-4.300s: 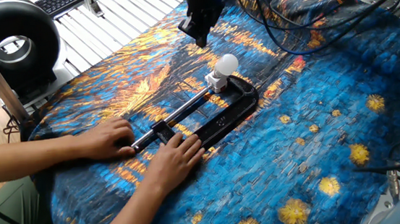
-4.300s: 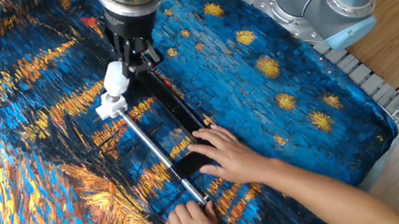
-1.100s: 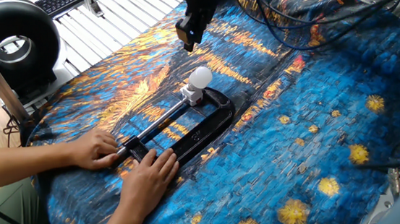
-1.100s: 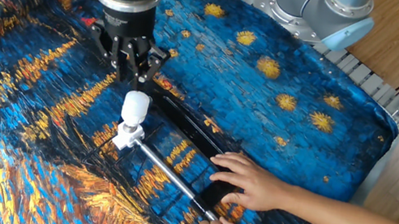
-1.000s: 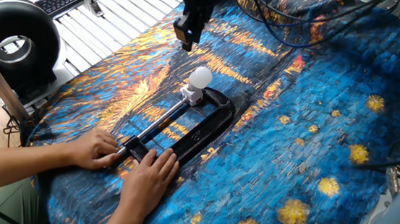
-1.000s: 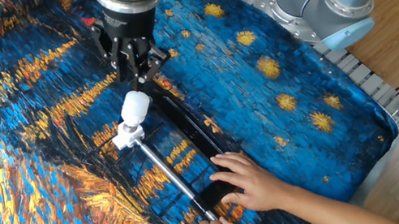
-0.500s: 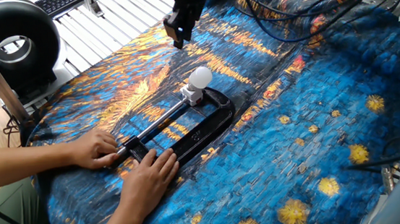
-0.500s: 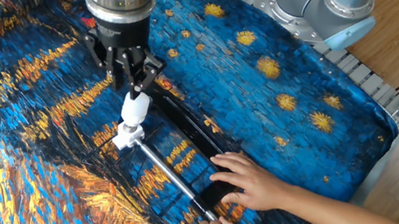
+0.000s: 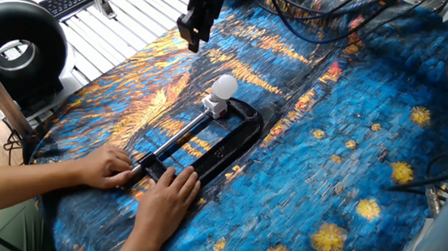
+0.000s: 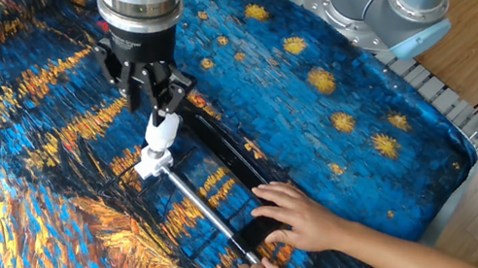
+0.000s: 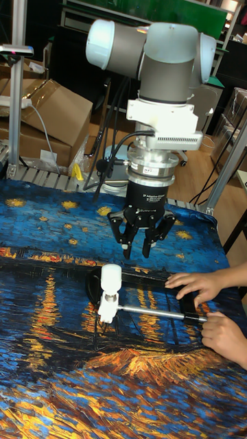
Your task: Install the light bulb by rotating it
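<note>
The light bulb (image 9: pixel 224 86), small, round and frosted white, stands upright in a white socket block (image 9: pixel 212 104) held at the end of a black clamp (image 9: pixel 237 132). My gripper (image 9: pixel 193 44) hangs open in the air above the cloth, apart from the bulb, with nothing between its fingers. In the other fixed view the gripper (image 10: pixel 152 102) overlaps the top of the bulb (image 10: pixel 161 127). The tall view shows the gripper (image 11: pixel 142 251) up and to the right of the bulb (image 11: pixel 110 276), not touching it.
A person's two hands (image 9: pixel 107 166) (image 9: pixel 167 197) hold the clamp at the near end. A black ring-shaped device (image 9: pixel 10 47) stands at the left table edge. Cables (image 9: pixel 337 18) trail across the far cloth. The robot base (image 10: pixel 385 7) is at the back.
The gripper has drifted sideways, leftward in one fixed view and lower toward the bulb in the other, staying open. Bulb, clamp and hands have stayed put over the last second.
</note>
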{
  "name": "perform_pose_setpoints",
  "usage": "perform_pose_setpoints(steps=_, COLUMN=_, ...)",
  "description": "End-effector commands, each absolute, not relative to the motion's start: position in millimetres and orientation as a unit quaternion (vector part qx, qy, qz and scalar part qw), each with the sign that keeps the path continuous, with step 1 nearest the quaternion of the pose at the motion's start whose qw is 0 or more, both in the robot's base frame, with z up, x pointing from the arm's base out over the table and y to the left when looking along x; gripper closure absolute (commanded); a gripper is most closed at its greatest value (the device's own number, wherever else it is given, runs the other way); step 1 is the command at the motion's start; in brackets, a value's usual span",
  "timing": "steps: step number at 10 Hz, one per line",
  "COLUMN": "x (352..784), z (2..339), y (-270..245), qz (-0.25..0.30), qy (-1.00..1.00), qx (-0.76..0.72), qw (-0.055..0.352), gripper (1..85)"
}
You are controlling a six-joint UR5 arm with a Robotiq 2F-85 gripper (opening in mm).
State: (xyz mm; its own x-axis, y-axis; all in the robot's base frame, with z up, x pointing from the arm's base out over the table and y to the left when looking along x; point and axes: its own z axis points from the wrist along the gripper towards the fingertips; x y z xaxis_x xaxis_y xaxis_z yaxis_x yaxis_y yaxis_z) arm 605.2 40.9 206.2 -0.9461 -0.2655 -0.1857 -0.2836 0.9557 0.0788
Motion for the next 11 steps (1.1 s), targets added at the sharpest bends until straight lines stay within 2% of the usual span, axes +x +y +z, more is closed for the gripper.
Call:
perform_pose_setpoints(steps=1, x=609.8, z=210.4, y=38.5, qz=0.048, qy=0.983, qx=-0.148, qw=0.102, gripper=39.3)
perform_pose_setpoints(steps=4, x=602.8, z=209.9, y=25.3, qz=0.034, qy=0.984, qx=-0.150, qw=0.094, gripper=39.7)
perform_pose_setpoints(steps=5, x=605.7, z=211.4, y=28.1, qz=0.033, qy=0.985, qx=-0.145, qw=0.092, gripper=42.7)
perform_pose_setpoints(steps=11, x=607.2, z=212.0, y=31.2, qz=0.039, qy=0.985, qx=-0.141, qw=0.096, gripper=41.3)
